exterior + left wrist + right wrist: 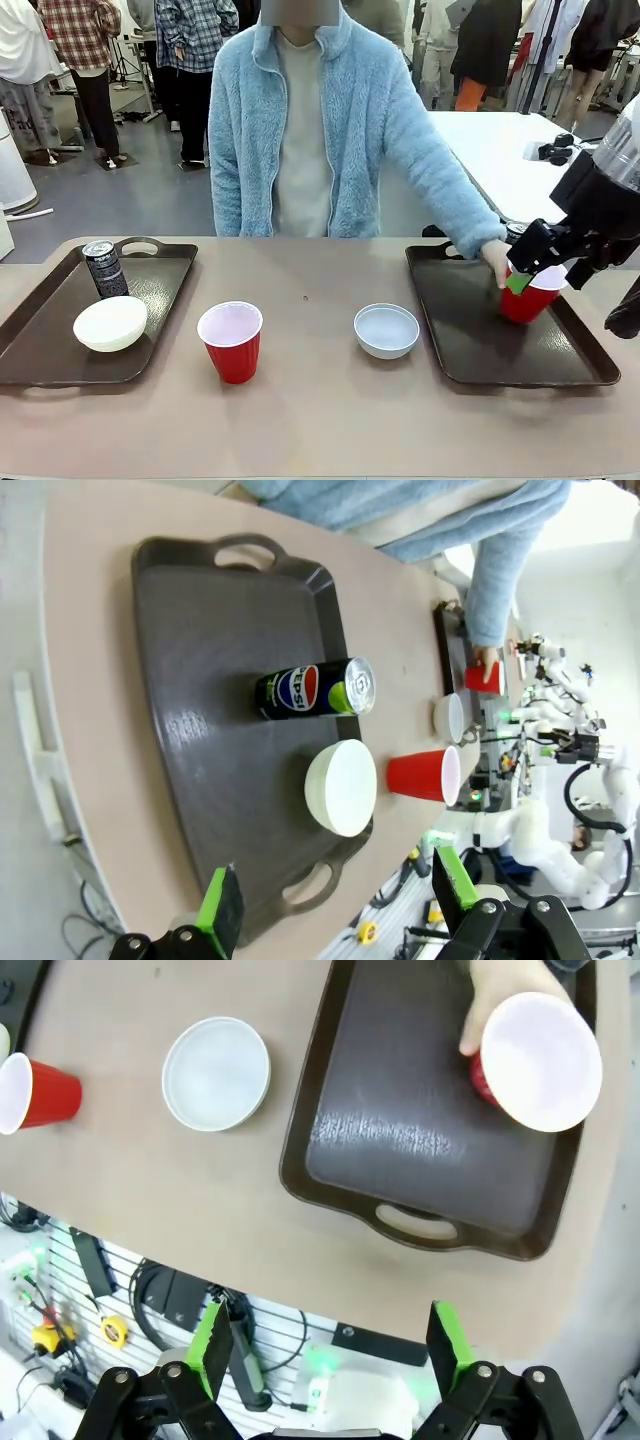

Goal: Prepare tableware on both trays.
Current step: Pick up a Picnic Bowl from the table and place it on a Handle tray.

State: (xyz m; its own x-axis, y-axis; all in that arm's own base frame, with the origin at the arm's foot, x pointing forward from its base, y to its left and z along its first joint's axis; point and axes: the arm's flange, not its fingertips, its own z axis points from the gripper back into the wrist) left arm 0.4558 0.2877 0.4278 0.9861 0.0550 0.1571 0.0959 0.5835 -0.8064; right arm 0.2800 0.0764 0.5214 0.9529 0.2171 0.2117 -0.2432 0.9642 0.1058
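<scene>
Below the jaws of the right gripper you look down on the beige tabletop. Closer in to the jaws, past the tabletop's edge, is a white slatted panel strung with black cables. From the front, well behind those jaws, you have a white table standing on a grey floor. People stand farther back, and the light is even and soft.

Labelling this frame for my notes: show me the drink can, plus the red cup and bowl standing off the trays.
drink can (105, 270): front view, dark side wall.
red cup off the trays (234, 362): front view, red outer wall.
bowl off the trays (386, 328): front view, inner floor.
</scene>
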